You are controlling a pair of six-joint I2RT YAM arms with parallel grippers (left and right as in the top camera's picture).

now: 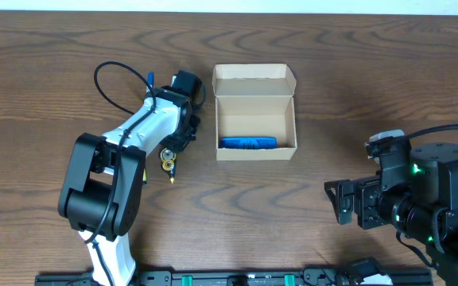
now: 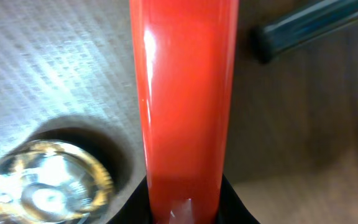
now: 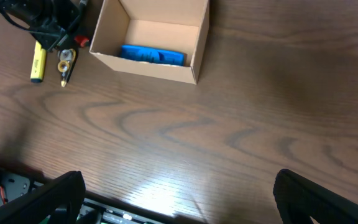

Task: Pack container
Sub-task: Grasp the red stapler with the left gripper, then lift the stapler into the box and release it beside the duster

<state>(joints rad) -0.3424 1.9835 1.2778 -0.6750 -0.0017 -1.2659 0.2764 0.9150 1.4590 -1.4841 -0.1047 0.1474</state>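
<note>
Overhead: brown wood-grain table [image 1: 332,71] fills view. Left arm [image 1: 143,127] stretched forward, left gripper [image 1: 186,127] low, just left of container [image 1: 254,106]. It grips a red marker; red marker [image 2: 184,106] fills wrist view. Right gripper [image 1: 339,202] near right edge, fingers wide apart. Container top centre, lid back, blue case [image 1: 247,143] inside.

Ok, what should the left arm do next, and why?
Probably lift the left gripper a little: the red marker fills its wrist view, seemingly in its grasp, low over the table, and the open box holding a blue item sits just to its right.
</note>
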